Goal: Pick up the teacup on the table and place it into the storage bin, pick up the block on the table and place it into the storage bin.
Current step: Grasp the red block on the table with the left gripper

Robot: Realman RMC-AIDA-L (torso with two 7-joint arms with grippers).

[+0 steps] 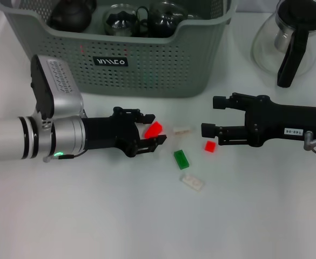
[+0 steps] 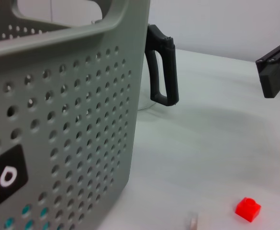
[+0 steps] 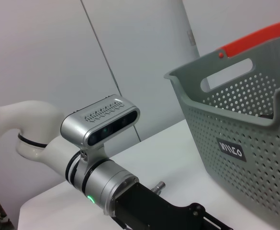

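Head view shows the left claw closing on a red block near the storage bin. Small, rigid, light plastic: its flat sides look grippable. Right claw hovers apart.

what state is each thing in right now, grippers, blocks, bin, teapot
left gripper: closing on the red block, not yet gripping it
right gripper: open, holding nothing
small red block: loose on the table
green block: loose on the table
storage bin: upright, dark teaware inside
glass teapot: upright, outside the bin
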